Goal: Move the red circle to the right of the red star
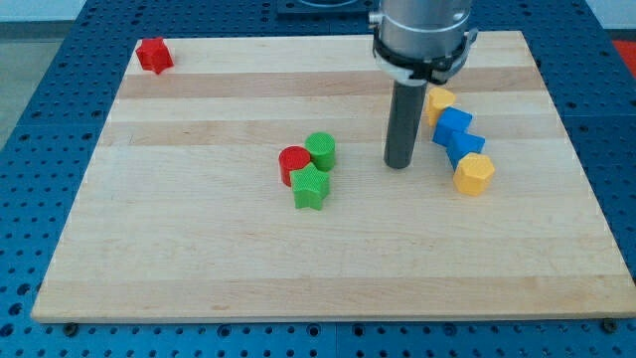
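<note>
The red circle (293,162) lies near the board's middle, touching a green circle (321,150) on its right and a green star (310,187) just below it. The red star (153,54) sits at the board's top left corner, far from the red circle. My tip (399,164) stands on the board to the right of the green circle, a clear gap away from it, and left of the blue and yellow blocks.
To the tip's right, a chain of blocks runs diagonally: a yellow block (438,102), two blue blocks (453,125) (467,146) and a yellow hexagon-like block (474,173). The wooden board (199,249) lies on a blue perforated table.
</note>
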Robot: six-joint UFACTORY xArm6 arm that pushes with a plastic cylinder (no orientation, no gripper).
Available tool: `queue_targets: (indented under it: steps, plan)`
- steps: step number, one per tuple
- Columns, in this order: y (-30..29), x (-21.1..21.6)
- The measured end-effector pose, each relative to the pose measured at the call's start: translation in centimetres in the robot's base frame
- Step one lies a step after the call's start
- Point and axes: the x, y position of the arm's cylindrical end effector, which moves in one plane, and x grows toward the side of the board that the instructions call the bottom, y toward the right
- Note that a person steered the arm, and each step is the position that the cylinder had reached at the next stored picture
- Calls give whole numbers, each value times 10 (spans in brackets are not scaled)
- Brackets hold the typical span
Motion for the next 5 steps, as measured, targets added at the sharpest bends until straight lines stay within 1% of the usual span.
queue_targets:
  steps: [3, 4, 5]
  plan:
    - [-178, -2]
    - [-198, -1]
    - [-171, 15]
